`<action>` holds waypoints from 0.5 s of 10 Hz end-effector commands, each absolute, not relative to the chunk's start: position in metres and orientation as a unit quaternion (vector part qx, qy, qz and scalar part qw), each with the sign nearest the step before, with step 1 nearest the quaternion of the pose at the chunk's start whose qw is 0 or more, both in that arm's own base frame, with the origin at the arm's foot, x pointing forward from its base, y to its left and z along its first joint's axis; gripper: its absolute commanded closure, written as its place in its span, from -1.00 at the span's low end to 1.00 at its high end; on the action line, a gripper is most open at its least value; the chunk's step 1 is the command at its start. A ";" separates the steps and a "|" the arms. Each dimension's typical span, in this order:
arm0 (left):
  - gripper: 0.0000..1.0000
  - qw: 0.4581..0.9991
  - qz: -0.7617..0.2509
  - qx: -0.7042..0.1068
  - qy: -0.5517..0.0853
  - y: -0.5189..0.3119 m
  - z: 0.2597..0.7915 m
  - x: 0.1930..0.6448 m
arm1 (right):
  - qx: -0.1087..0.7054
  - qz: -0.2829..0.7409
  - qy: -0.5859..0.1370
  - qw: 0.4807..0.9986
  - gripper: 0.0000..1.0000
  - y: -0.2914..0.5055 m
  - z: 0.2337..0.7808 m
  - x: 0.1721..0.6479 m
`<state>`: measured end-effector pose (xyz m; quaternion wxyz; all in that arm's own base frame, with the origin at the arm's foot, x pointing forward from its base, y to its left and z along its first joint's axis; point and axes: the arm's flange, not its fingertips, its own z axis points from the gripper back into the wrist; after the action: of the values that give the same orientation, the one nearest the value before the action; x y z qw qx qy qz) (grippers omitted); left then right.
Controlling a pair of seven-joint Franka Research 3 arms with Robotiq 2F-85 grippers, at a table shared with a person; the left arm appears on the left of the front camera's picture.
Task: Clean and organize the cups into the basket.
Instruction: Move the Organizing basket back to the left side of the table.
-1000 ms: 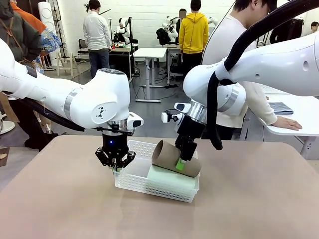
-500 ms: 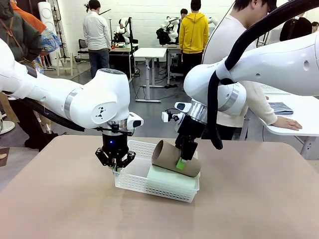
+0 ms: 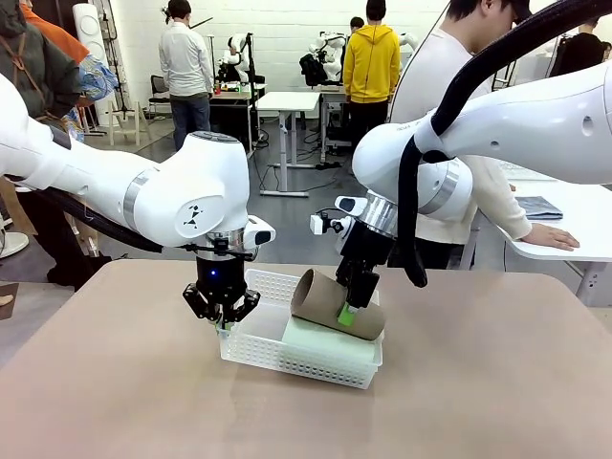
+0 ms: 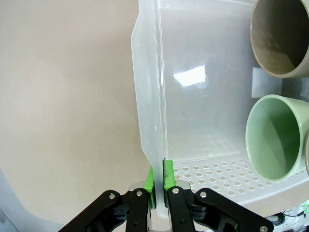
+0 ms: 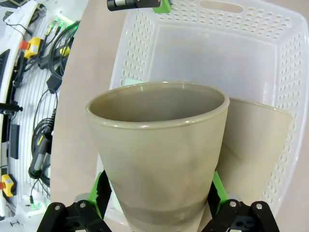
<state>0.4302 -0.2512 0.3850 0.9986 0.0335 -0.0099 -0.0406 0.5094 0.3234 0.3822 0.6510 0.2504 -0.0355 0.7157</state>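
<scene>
Your left claw (image 4: 158,186) pinches the white plastic lattice basket's (image 3: 251,352) rim; your right claw (image 5: 157,193) is open around a tan-brown tapered cup (image 5: 159,154) in the basket.

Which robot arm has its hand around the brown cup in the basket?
The right one. Its open hand is around the brown cup in the basket, while the left hand is pinching the basket's rim.
</scene>
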 end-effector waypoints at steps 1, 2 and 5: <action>1.00 0.998 -0.041 0.038 -0.016 -0.251 0.388 0.431 | 0.250 0.713 -0.033 0.654 -1.00 0.324 0.382 0.509; 1.00 0.998 -0.041 0.038 -0.016 -0.251 0.388 0.431 | 0.250 0.713 -0.033 0.654 -1.00 0.324 0.382 0.509; 1.00 0.998 -0.041 0.038 -0.016 -0.251 0.388 0.431 | 0.250 0.713 -0.033 0.654 -1.00 0.324 0.382 0.509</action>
<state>0.4302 -0.2512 0.3850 0.9986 0.0335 -0.0099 -0.0406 0.5094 0.3234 0.3822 0.6510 0.2504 -0.0355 0.7157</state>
